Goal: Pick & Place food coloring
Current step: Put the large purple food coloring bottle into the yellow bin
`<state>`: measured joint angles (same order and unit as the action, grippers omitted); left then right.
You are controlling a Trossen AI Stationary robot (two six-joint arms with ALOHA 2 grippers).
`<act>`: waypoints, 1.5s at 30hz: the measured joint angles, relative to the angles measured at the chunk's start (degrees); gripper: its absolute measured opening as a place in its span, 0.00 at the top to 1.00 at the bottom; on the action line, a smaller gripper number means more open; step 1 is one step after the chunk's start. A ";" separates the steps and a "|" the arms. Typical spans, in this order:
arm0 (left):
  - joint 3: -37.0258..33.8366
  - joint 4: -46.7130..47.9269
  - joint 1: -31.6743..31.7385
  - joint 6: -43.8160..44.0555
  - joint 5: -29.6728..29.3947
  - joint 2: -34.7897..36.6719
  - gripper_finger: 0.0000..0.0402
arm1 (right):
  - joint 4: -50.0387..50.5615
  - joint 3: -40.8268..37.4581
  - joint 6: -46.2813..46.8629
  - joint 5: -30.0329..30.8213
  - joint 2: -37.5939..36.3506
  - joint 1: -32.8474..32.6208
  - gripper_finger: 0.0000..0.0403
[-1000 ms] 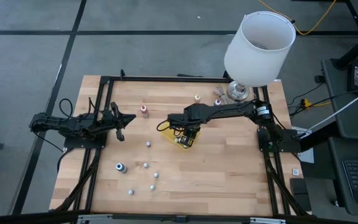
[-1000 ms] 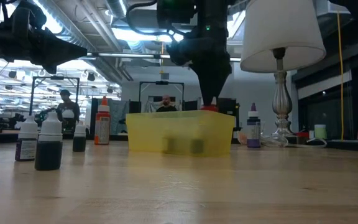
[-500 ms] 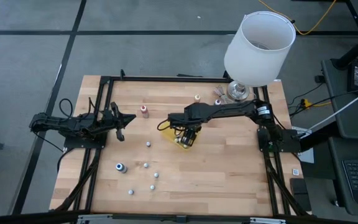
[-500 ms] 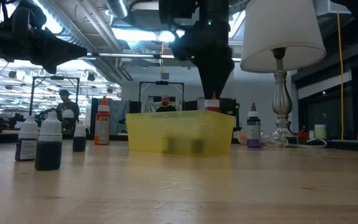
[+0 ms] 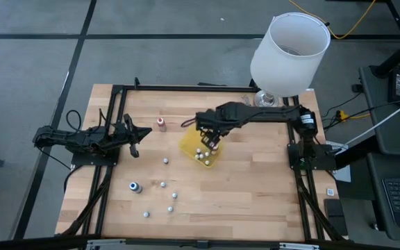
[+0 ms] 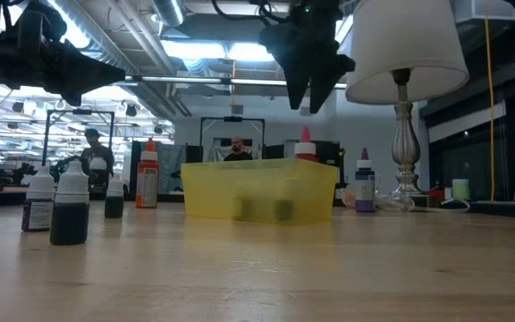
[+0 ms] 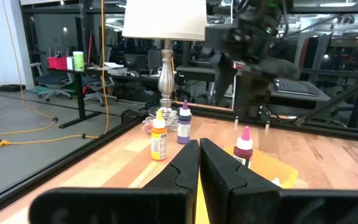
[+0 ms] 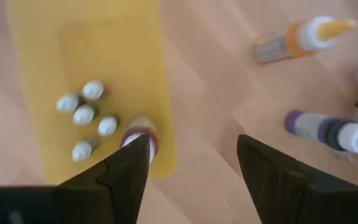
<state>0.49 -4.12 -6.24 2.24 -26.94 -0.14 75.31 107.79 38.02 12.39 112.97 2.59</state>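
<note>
Desk: a pale wooden top is seen framed by dark rails, with one arm mounted at each side.
Lamp: a white-shaded lamp is stood at the far right corner of the desk; its silver stem is shown in the low view.
Left arm: it is parked along the desk's left edge, and the left tool is seen with its fingers pressed together, nothing between them.
Right arm: it is stretched from the right side toward the middle, and the right tool is held in the air well above the right edge of the tray, its fingers spread apart with nothing between them.
Yellow tray: it is set near the middle of the desk, well apart from the left arm.
Food coloring in the tray: five white-capped bottles are clustered together inside, and a red-capped bottle is stood upright beside them, right below the spread fingers.
Food coloring on the desk: a red-capped bottle is stood left of the tray, an orange bottle and a purple-capped bottle are placed near the lamp base, and several small bottles are scattered over the near left part of the desk.
</note>
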 joint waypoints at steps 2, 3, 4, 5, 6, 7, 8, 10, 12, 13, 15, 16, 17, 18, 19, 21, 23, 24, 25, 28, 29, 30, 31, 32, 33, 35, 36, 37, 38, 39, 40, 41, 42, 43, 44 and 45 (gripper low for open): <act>-0.01 0.01 -0.01 0.00 -0.02 0.00 0.97 | 0.02 0.00 3.44 1.79 -0.29 0.46 0.40; 0.00 0.00 0.00 0.00 0.00 0.00 0.97 | 0.02 0.00 5.33 2.21 -0.48 0.77 0.40; 0.00 0.00 -0.01 0.00 -0.02 0.00 0.97 | 0.04 0.00 7.57 2.79 -0.58 0.95 0.40; 0.00 0.01 0.00 0.00 -0.01 0.00 0.97 | 0.11 0.00 9.83 3.21 -0.63 1.15 0.40; -0.01 0.01 -0.01 0.00 0.00 0.00 0.97 | 0.20 0.00 11.73 3.75 -0.63 1.32 0.40; -0.01 0.01 0.00 0.00 -0.02 0.00 0.97 | 0.32 0.00 13.73 4.47 -0.63 1.38 0.39; -0.01 0.00 0.00 0.00 -0.02 0.00 0.97 | 0.71 0.00 15.67 5.26 -0.63 1.38 0.39; -0.02 0.00 0.00 0.00 -0.02 0.00 0.97 | 2.63 0.00 19.15 8.14 -0.63 1.31 0.39; 0.00 0.00 -0.02 0.00 -0.02 0.00 0.98 | 5.59 0.00 22.17 11.39 -0.63 0.96 0.39; 0.00 0.00 -0.02 0.00 -0.02 0.00 0.98 | 7.28 0.00 23.67 12.96 -0.63 0.77 0.39; -0.01 0.00 -0.02 0.00 -0.02 0.00 0.98 | 10.28 -0.01 26.54 15.59 -0.63 0.56 0.40; -0.01 0.00 -0.01 0.00 -0.02 0.00 0.98 | 11.06 -0.21 27.65 16.30 -0.63 0.54 0.40; 0.00 0.00 -0.01 0.00 -0.01 0.00 0.98 | 11.51 -0.60 28.56 16.89 -0.68 0.54 0.40; -0.02 0.00 -0.01 0.00 -0.01 0.00 0.97 | 11.55 -1.47 29.46 17.49 -1.09 0.60 0.40; -0.01 0.00 -0.02 0.00 -0.02 0.00 0.97 | 11.31 -2.62 30.41 17.89 -1.62 0.61 0.40; 0.00 0.00 0.00 0.00 0.00 0.00 0.97 | 9.70 -5.80 33.14 18.68 -3.35 0.64 0.40; -0.01 0.00 -0.01 0.00 -0.02 0.00 0.97 | 6.90 -9.90 35.76 18.68 -5.30 0.64 0.40; -0.01 0.01 0.00 0.00 -0.01 0.00 0.97 | 5.29 -12.03 36.65 18.74 -6.37 0.63 0.40; -0.01 0.00 0.00 0.00 -0.02 0.00 0.97 | 3.96 -14.08 36.81 18.74 -7.39 0.61 0.40; -0.02 0.00 -0.02 0.00 0.00 0.00 0.98 | 1.53 -19.03 37.38 19.62 -10.09 0.59 0.40; -0.02 0.00 0.00 0.00 -0.02 0.00 0.98 | 1.53 -20.56 39.09 19.87 -10.77 0.59 0.40; 0.00 0.00 0.00 0.00 0.00 0.00 0.98 | 1.68 -22.02 41.15 20.08 -11.44 0.63 0.40; -0.02 0.00 0.00 0.00 0.00 0.00 0.98 | 1.69 -23.36 43.10 20.59 -12.12 0.64 0.40; -0.01 0.00 -0.02 0.00 -0.02 0.00 0.98 | 1.45 -24.59 45.10 21.13 -12.90 0.64 0.40; -0.01 0.00 -0.01 0.00 -0.01 0.00 0.98 | 1.29 -25.67 46.78 21.75 -13.57 0.64 0.40; -0.01 0.00 -0.02 0.00 -0.02 0.00 0.97 | 0.80 -27.56 49.34 22.26 -14.67 0.68 0.40; 0.00 0.00 0.00 0.00 -0.02 0.00 0.97 | 0.25 -28.43 50.10 22.37 -15.07 0.75 0.40; -0.02 0.00 0.00 0.00 0.00 0.00 0.97 | -0.73 -29.40 50.26 22.42 -15.59 0.93 0.40; -0.02 0.00 0.00 0.00 0.00 0.00 0.97 | -1.83 -30.29 50.27 22.42 -16.04 1.10 0.40; -0.02 0.00 0.00 0.00 -0.02 0.00 0.97 | -3.20 -31.13 50.25 22.42 -16.44 1.37 0.40; -0.01 0.00 0.00 0.00 0.00 0.00 0.97 | -4.80 -31.89 50.17 22.48 -16.71 1.66 0.40; 0.00 0.00 -0.01 0.00 -0.01 0.00 0.97 | -6.48 -32.60 50.06 22.54 -16.96 1.91 0.40; -0.01 0.00 0.00 0.00 -0.01 0.00 0.97 | -7.85 -33.28 49.96 22.56 -17.12 2.17 0.40; 0.00 0.00 0.00 0.00 -0.02 0.00 0.97 | -8.90 -33.84 49.62 22.57 -17.16 2.43 0.40; 0.00 0.00 0.00 0.00 0.00 0.00 0.98 | -9.64 -34.20 48.93 22.64 -17.16 2.82 0.40; -0.02 0.00 0.00 0.00 0.00 0.00 0.98 | -10.05 -34.50 48.84 22.64 -17.16 3.20 0.40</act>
<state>0.47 -4.12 -6.24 2.24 -26.94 -0.14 65.25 73.29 86.87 35.03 95.81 5.79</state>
